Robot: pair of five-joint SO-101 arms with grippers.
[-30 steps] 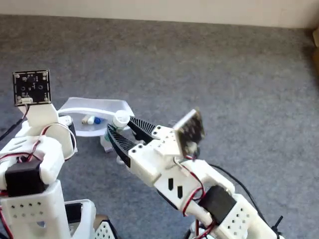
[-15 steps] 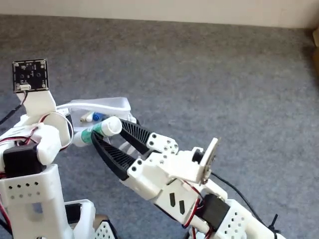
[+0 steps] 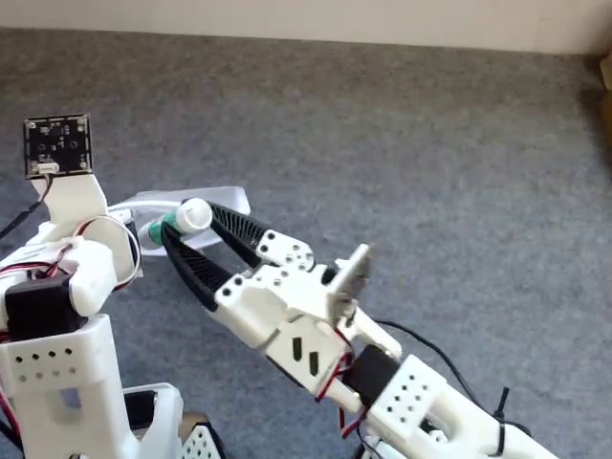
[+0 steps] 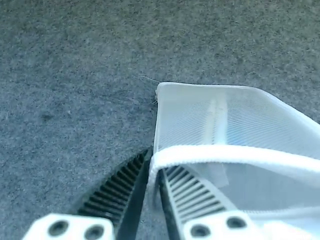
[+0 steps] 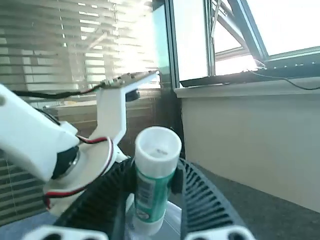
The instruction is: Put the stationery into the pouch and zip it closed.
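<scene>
The pouch (image 3: 222, 201) is a clear white mesh bag lying at the left of the grey carpet, mostly hidden behind the arms. My left gripper (image 4: 156, 185) is shut on the pouch's (image 4: 220, 130) white rim, pinching it between black ribbed fingers (image 4: 117, 192). My right gripper (image 3: 188, 234) is shut on a glue stick (image 3: 182, 220) with a white cap and green body, held over the pouch's mouth. In the right wrist view the glue stick (image 5: 152, 175) stands between the fingers (image 5: 197, 200) of the right gripper (image 5: 154, 200), cap toward the camera.
Grey carpet (image 3: 430, 153) spreads open to the right and back. The left arm's white body (image 3: 57, 325) and its raised camera board (image 3: 59, 143) stand at the near left. A wall edge (image 3: 382, 29) runs along the back.
The right gripper swung left and back with the glue stick, tilting it from upright toward lying across the pouch's mouth. The left arm lowered the pouch rim slightly, then held still.
</scene>
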